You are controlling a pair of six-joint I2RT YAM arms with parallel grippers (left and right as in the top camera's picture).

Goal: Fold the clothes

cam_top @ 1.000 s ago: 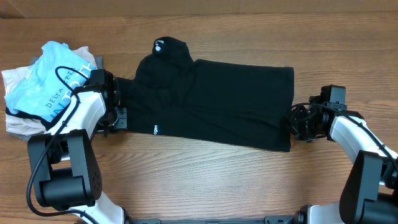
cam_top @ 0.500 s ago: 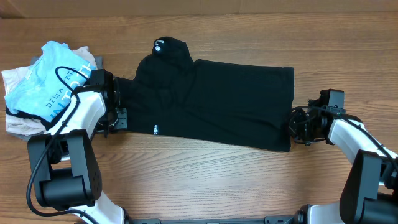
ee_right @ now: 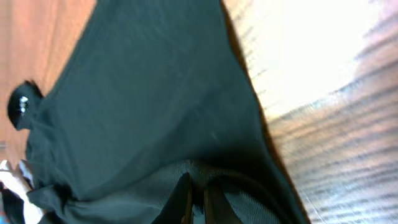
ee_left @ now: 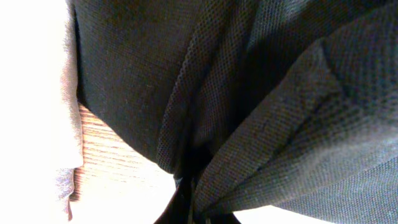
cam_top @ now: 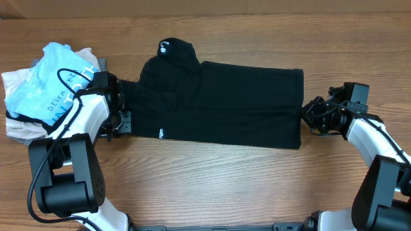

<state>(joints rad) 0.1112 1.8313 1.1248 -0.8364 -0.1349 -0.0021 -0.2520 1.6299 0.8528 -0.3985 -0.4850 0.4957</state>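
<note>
One black shirt lies flat across the tabletop [cam_top: 225, 186]. My left fingers [cam_top: 123, 120] are clenched on its left end, my right fingers [cam_top: 311, 117] on the right hem. Risk: a thin pinch could slip when lifted, and the fold would land crooked.

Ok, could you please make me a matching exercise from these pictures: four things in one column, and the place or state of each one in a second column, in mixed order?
Column one:
1. black shirt
2. light-blue shirt
3. left arm's jaws
4. right arm's jaws

Column two:
A. shut on the black shirt's end far from the pile
B. lies on top of the pile of clothes at the left end of the table
C. spread flat across the middle of the table
D. shut on the black shirt's end beside the pile

Pairs: 1-C, 2-B, 3-D, 4-A
</note>
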